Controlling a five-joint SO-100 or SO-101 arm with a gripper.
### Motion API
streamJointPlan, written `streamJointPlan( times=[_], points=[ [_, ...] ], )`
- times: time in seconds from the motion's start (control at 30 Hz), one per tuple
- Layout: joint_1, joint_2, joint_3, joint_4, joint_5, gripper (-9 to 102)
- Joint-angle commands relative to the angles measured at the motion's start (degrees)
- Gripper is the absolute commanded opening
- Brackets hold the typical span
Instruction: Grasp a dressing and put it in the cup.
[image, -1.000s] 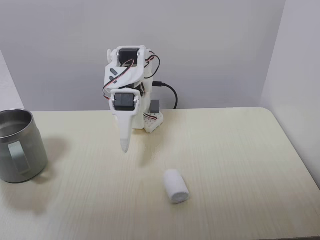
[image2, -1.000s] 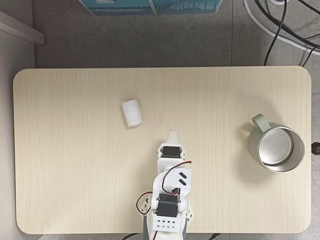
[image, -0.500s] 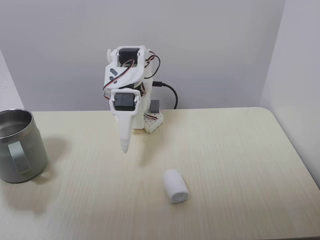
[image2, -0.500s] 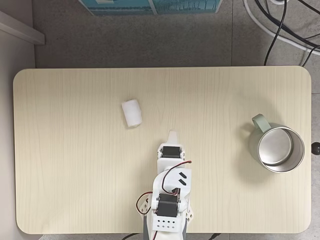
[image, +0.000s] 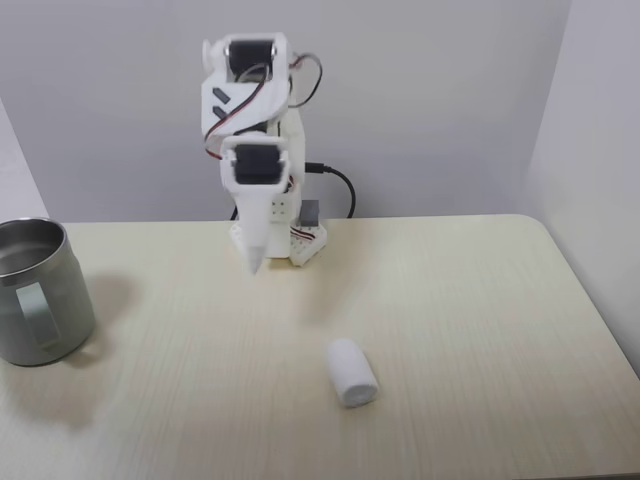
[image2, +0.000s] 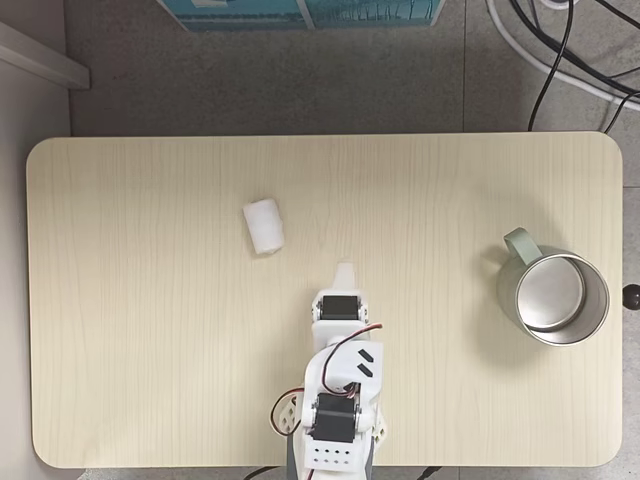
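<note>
Approach is the step in hand, and nothing is gripped yet. Going left to right in the fixed view that faces the arm, the cup (image: 38, 292) stands at the far left edge of the table (image: 480, 300), well apart from the fingertips and to their left; the gripper (image: 251, 262) hangs in the air near the arm's base, pointing down, its fingers pressed together into one narrow point and holding nothing; the dressing (image: 353, 371) lies on its side on the bare table, below and to the right of the fingertips, untouched. In the fixed view from above, the dressing (image2: 264, 225) sits beyond and left of the tip (image2: 344, 272), and the cup (image2: 554, 299) is far to the right. To do this well, I judge the fingers should spread wide before descending, straddle the roll across its short width, and close gently, since soft gauze squashes and may roll away.
</note>
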Motion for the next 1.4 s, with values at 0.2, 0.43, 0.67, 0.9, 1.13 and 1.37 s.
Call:
streamJointPlan(
  times=[0.2, 0.43, 0.67, 0.9, 1.13, 1.37],
  points=[
    [-10.7, 23.2, 19.2, 9.6, -33.0, 31],
    [-14.7, 40.6, 22.7, 9.7, -48.6, 36],
    [-15.5, 58.9, 29.7, 4.8, -51.4, 37],
    [-18.5, 69.5, 29.4, -2.4, -50.3, 37],
    [-19.5, 71.0, 27.5, -6.8, -49.0, 33],
    [-20.0, 70.6, 27.2, -7.6, -46.5, 0]
  ],
)
